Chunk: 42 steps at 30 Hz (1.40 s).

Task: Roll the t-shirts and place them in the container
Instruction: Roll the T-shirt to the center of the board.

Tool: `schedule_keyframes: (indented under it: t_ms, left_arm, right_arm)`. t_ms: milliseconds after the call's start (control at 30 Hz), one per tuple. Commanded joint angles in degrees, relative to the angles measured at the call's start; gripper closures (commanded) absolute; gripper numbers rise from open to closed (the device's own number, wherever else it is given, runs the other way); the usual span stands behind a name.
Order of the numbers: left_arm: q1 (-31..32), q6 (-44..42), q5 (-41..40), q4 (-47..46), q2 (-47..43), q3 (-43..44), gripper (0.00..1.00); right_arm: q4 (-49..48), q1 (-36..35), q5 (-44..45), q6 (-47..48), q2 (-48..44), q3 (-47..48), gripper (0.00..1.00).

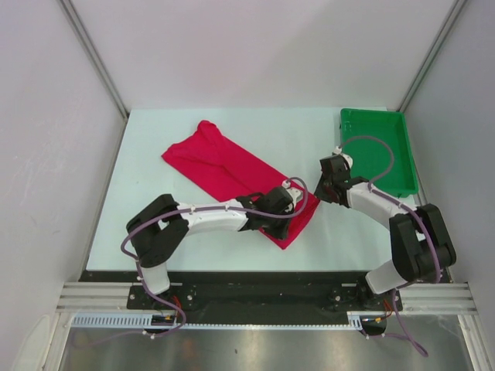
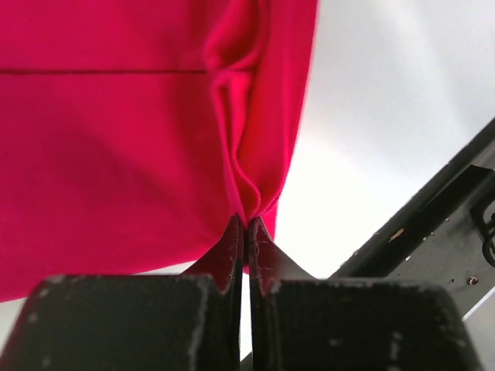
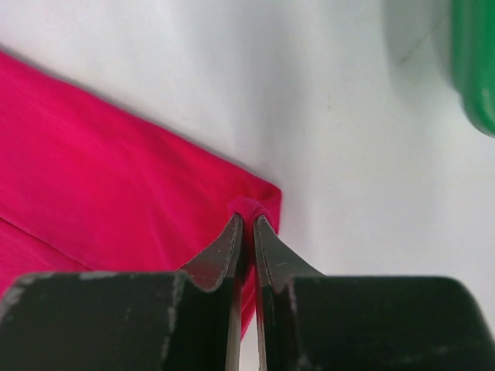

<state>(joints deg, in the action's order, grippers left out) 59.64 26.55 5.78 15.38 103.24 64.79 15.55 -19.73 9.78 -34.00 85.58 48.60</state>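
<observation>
Top external view: I see the crimson t-shirt (image 1: 224,166) lying flat on the white desk (image 1: 147,201), folded into a long band that runs diagonally. It sits left of the green tray (image 1: 379,151), with its near end lower than the tray and its far end level with the tray's back rim. In the left wrist view, my left tool (image 2: 246,229) is pressed together, pinching a raised pucker of cloth at the shirt's edge. In the right wrist view, my right tool (image 3: 246,220) is nearly closed and nips the shirt corner nearest the tray, apart from the tray itself.
</observation>
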Motion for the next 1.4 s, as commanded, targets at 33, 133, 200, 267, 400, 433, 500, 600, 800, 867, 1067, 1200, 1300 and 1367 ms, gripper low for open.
schedule_keyframes:
  t_ms: [33,133,200,267,400,433,500,600,800,867,1067,1200,1300,1367]
  left_arm:
    - [-2.4,2.2,3.2,-2.5,-3.0,-2.1,1.0]
    - [-3.8,2.7,3.4,-2.7,-3.5,-3.1,1.0]
    - [-4.5,3.2,3.9,-3.1,-3.7,-3.7,1.0]
    - [-5.1,3.3,3.8,-3.1,-3.9,-4.0,1.0]
    - [-6.0,3.3,3.9,-2.5,-3.8,-4.1,1.0]
    - [-6.4,3.3,3.8,-2.5,-4.0,-4.1,1.0]
    - [-6.8,3.5,3.7,-2.6,-4.4,-4.5,1.0]
    - [-7.7,3.3,3.8,-2.0,-4.6,-4.3,1.0]
    - [-9.5,3.0,3.9,-1.1,-4.6,-4.3,0.99]
    - [-10.0,2.9,3.9,-1.1,-4.7,-4.4,0.98]
    - [-10.6,2.7,4.0,-1.1,-4.7,-4.8,0.94]
    - [-10.9,2.5,3.8,-1.0,-5.3,-5.3,0.75]
    - [-11.0,2.4,1.2,-1.8,-8.5,-6.9,0.63]
    - [-11.5,1.8,-1.1,-0.3,-10.3,-6.9,0.5]
  right_arm:
    - [-4.3,-0.7,0.2,-2.2,3.5,4.4,0.89]
    - [-5.1,-0.8,-0.6,-2.5,5.8,5.8,0.89]
    - [-5.6,-0.9,-1.2,-2.8,6.9,6.4,0.9]
    - [-6.0,-1.1,-1.4,-2.9,7.3,7.3,0.9]
    - [-6.4,-1.5,-2.0,-3.2,8.5,8.4,0.9]
    - [-6.3,-1.5,-2.0,-3.2,9.2,8.6,0.91]
    - [-6.3,-1.8,-1.8,-3.3,9.4,9.0,0.91]
    - [-6.9,-1.8,-1.9,-3.4,9.5,9.3,0.91]
    - [-7.6,-2.2,-2.4,-3.6,10.8,10.4,0.91]
    - [-7.7,-2.5,-2.7,-3.8,11.2,10.6,0.92]
    - [-8.2,-2.9,-3.2,-3.8,12.2,11.2,0.87]
    - [-8.3,-2.9,-4.2,-2.6,11.8,11.7,0.61]
    - [-8.3,-2.9,-5.5,-0.6,9.7,12.0,0.5]
    - [-6.9,-2.9,-4.6,0.9,7.1,12.0,0.49]
